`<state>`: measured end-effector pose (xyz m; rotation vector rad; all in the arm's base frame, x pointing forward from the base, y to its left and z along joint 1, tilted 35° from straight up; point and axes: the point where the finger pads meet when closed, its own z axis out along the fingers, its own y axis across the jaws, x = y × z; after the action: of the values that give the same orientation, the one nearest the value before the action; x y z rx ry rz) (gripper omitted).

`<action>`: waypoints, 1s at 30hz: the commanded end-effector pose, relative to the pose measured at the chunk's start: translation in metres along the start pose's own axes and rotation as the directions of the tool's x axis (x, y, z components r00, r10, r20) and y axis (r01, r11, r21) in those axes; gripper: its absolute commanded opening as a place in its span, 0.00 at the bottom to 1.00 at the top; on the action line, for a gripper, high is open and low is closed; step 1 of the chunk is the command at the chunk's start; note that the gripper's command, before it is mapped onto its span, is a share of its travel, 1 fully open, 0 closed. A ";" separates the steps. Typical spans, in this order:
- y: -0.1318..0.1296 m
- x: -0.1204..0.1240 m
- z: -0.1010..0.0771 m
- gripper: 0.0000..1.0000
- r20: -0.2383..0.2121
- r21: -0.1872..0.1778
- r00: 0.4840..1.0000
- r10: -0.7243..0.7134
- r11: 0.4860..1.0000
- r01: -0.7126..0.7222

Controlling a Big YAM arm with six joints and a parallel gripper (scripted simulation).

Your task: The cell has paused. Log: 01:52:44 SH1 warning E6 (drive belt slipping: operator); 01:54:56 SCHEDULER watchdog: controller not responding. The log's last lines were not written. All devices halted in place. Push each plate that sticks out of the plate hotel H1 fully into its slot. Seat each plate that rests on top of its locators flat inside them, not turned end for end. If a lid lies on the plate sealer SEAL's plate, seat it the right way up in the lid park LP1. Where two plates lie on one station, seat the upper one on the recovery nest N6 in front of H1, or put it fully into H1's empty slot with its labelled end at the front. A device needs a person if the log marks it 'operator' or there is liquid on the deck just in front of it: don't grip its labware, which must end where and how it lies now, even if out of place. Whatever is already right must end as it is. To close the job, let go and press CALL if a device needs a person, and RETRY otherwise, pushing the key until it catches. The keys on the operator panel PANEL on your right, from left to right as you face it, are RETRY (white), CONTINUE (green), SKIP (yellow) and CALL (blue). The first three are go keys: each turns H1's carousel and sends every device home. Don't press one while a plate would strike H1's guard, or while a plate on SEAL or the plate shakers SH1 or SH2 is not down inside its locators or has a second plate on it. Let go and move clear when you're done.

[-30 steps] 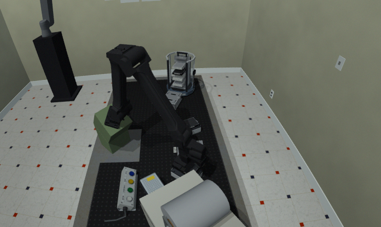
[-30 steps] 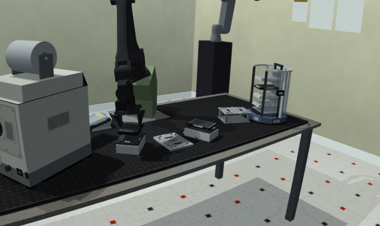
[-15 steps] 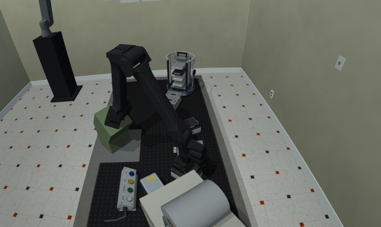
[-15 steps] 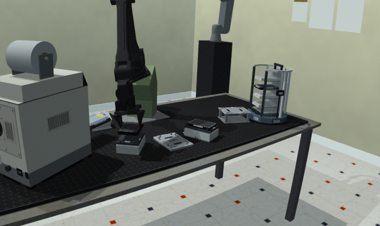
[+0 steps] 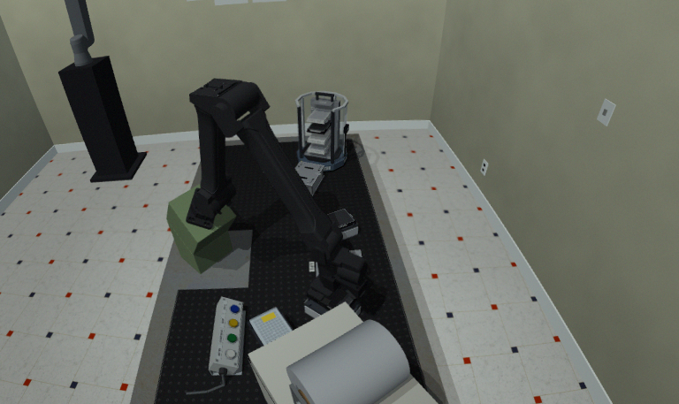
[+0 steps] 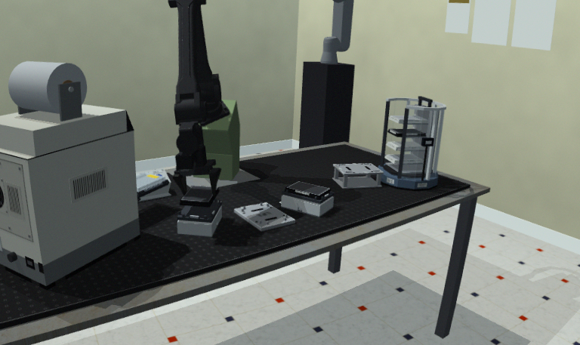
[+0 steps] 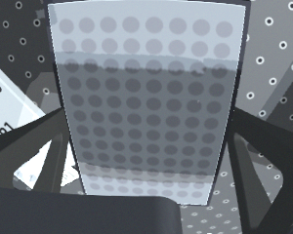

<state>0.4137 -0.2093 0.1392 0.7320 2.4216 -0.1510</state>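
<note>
My gripper (image 6: 197,191) hangs straight down over the plate shaker (image 6: 199,223) nearest the sealer. Its two fingers stand on either long side of a plate (image 6: 198,195) and grip it at its edges. A dark layer (image 6: 193,212) lies under the plate on the shaker; it looks like a second plate. A second shaker (image 6: 306,201) carries a dark plate. The hotel H1 (image 6: 411,143) and nest N6 (image 6: 356,174) stand at the far end.
The sealer (image 6: 63,170) with its roll stands just right of my arm. A flat locator base (image 6: 264,215) lies between the two shakers. A white keypad with a yellow display (image 5: 270,324) lies beside the key panel (image 5: 226,334). My arm's green base (image 5: 200,230) is behind.
</note>
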 end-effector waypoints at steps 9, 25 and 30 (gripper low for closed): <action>-0.003 -0.016 0.001 0.82 0.016 0.001 1.000 -0.006 1.000 0.006; -0.002 -0.021 0.003 0.82 0.030 -0.001 1.000 -0.007 1.000 0.007; -0.003 -0.021 0.006 0.82 0.029 0.000 1.000 -0.006 1.000 0.006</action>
<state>0.4147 -0.2104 0.1376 0.7319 2.4209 -0.1511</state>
